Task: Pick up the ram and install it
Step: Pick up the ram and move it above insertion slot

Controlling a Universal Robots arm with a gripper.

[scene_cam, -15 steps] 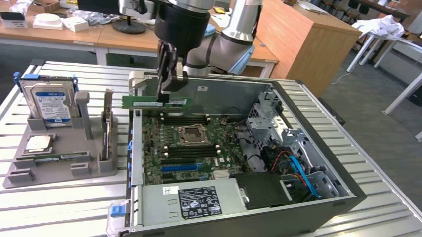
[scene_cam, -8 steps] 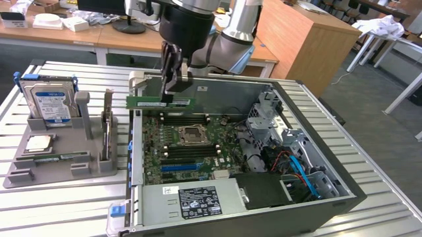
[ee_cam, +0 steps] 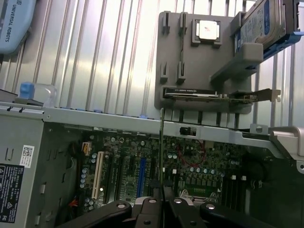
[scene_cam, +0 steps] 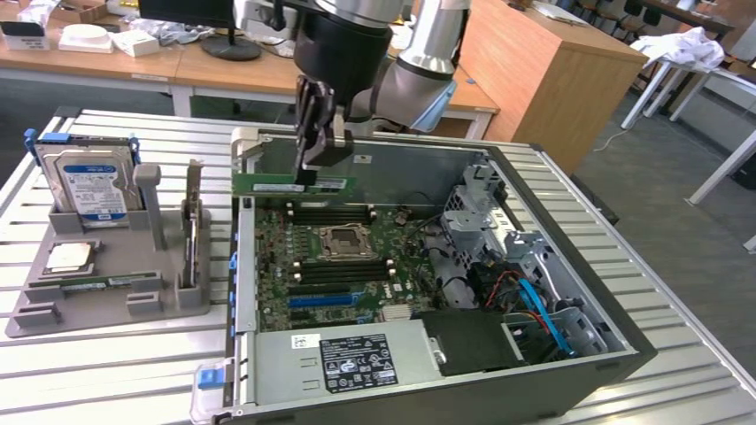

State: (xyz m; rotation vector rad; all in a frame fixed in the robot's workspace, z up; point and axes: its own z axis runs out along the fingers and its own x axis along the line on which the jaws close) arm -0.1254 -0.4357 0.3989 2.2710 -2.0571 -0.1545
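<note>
Over the motherboard [scene_cam: 283, 257], the arm points straight down, end effector [scene_cam: 310, 171] clenched on the level ram [scene_cam: 266, 185].

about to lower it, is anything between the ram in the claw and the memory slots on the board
Nothing visible does. The claw holds the ram in open air over the open case. The dark memory slots beside the processor socket lie bare, with no cable or card across them.

The ram [scene_cam: 266, 184] is green circuit board, the table [scene_cam: 106, 367] shiny ribbed metal, the holder [scene_cam: 88, 312] matt plastic.
</note>
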